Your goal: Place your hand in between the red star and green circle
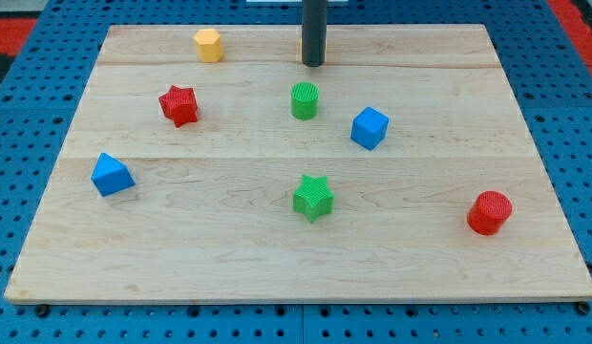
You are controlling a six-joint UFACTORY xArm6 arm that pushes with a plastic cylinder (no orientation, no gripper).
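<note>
The red star (179, 104) lies on the wooden board (420, 239) at the upper left. The green circle (305, 100) stands to its right, near the board's upper middle. My tip (313, 64) is at the view's top, just above and slightly right of the green circle, well right of the red star. An orange block shows only as a sliver behind the rod.
A yellow hexagon (209, 45) sits at the top left. A blue cube (369, 128) is right of the green circle. A blue triangle (112, 175) is at the left, a green star (313, 197) at lower middle, a red circle (490, 212) at lower right.
</note>
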